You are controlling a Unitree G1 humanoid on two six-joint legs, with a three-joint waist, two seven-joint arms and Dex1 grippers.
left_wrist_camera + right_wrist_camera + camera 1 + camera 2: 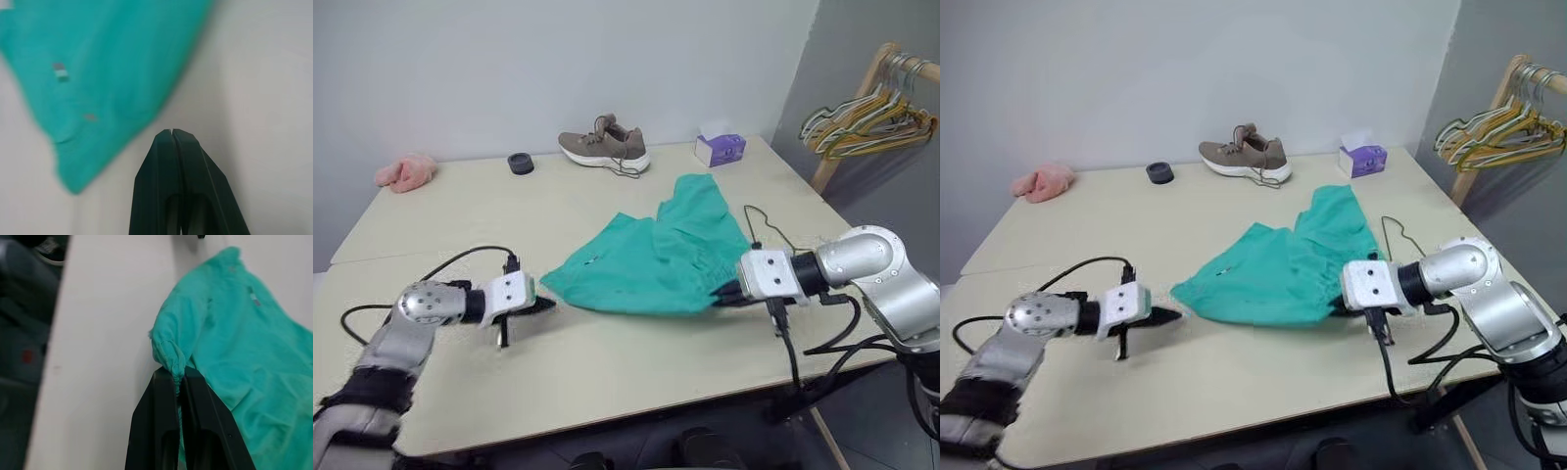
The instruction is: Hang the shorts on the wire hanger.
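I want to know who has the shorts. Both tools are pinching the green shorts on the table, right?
Not quite. Only the right tool is pinching the green shorts, on the table. The left tool is shut on nothing, just beside the shorts' corner, as the left wrist view shows.

On the beige table [607,392], a pink fluffy cloth [405,173] lies at the far left corner, a small black ring [520,164] and a brown sneaker [604,146] sit along the back edge, a purple tissue box [720,149] stands further right, and a bunch of hangers [867,121] hangs on a wooden rack [862,103] beyond the table's right end.
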